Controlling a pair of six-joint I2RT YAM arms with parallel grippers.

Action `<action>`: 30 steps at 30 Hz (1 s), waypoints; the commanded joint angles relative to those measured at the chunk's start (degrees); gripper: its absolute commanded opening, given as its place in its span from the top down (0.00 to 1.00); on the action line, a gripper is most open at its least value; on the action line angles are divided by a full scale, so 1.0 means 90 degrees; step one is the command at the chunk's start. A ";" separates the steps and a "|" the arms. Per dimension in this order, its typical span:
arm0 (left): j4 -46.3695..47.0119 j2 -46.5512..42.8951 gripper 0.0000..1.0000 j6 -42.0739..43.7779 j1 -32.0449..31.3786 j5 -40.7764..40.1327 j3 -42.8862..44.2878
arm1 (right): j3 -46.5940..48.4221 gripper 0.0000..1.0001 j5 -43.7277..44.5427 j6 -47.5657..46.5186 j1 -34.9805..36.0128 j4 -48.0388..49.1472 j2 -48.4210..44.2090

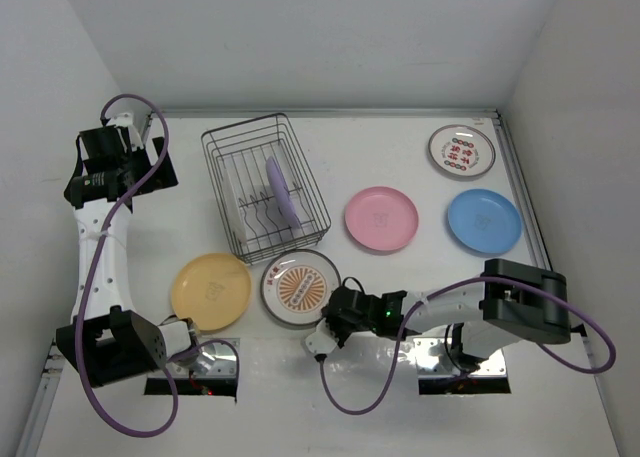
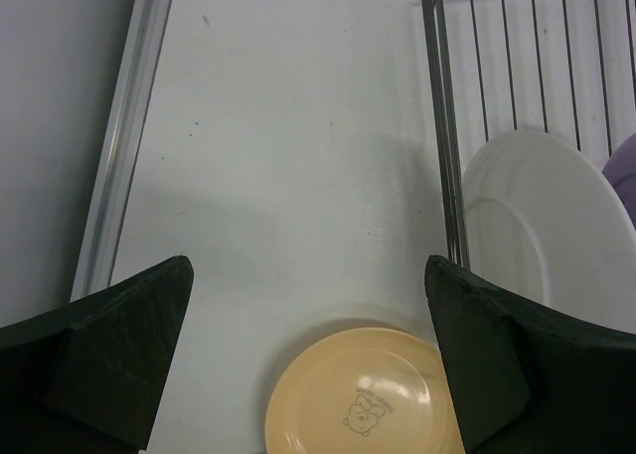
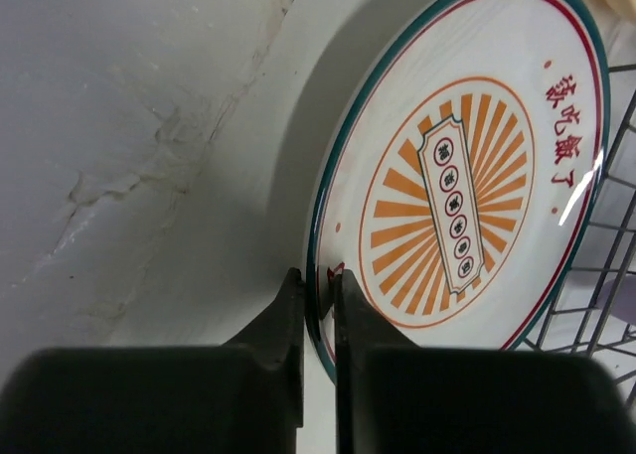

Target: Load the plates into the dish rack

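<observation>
The white table [image 1: 180,217] carries the dish rack [image 1: 265,187], a dark wire basket set left of centre towards the far side. Two plates stand on edge inside it: a purple plate [image 1: 280,192] near the middle and, seen from the left wrist, a white plate [image 2: 542,235] beside it, against the rack's wall.

The other plates are outside the rack, at least four of them flat on the table. The pink plate [image 1: 381,219] sits just right of the rack, with the blue plate [image 1: 484,221] beside it further right. The red-printed plate [image 1: 461,150] with a grey rim lies beyond them near the far right corner. The yellow plate [image 1: 210,290] lies in front of the rack's near left corner. The sunburst plate [image 1: 300,287] is just right of the yellow one, its far edge at the rack's near end.

The left arm [image 1: 95,247] rises from its base along the left edge of the table, its wrist high and left of the rack. The right arm [image 1: 450,302] reaches low and leftward across the near side towards the sunburst plate.

The left gripper [image 2: 308,265] hangs above bare table left of the rack, beyond the yellow plate, jaws spread wide and holding nothing. The right gripper [image 3: 316,285] has its jaws pinched on the near rim of the sunburst plate, one finger on each face. I cannot tell whether that plate is lifted off the table.
</observation>
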 commanded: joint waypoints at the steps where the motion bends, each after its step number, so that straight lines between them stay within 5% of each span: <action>1: 0.0127 -0.0112 0.01 0.0081 0.0082 0.0067 0.0100 | -0.0033 0.99 0.0060 0.0033 -0.0040 -0.0465 0.0214; 7: 0.0117 -0.0083 0.01 0.0101 0.0082 0.0047 0.0119 | 0.0454 1.00 -0.0212 0.0745 -0.0040 -0.0737 -0.0127; 16: 0.0166 -0.0083 0.01 0.0062 0.0082 0.0106 0.0100 | 0.2055 1.00 -0.1344 0.1838 -0.0536 -0.2564 -0.0947; 30: 0.0234 -0.0083 0.01 0.0032 0.0082 0.0125 0.0090 | 0.2856 1.00 -0.3337 0.5276 -0.2031 -0.1950 -0.1387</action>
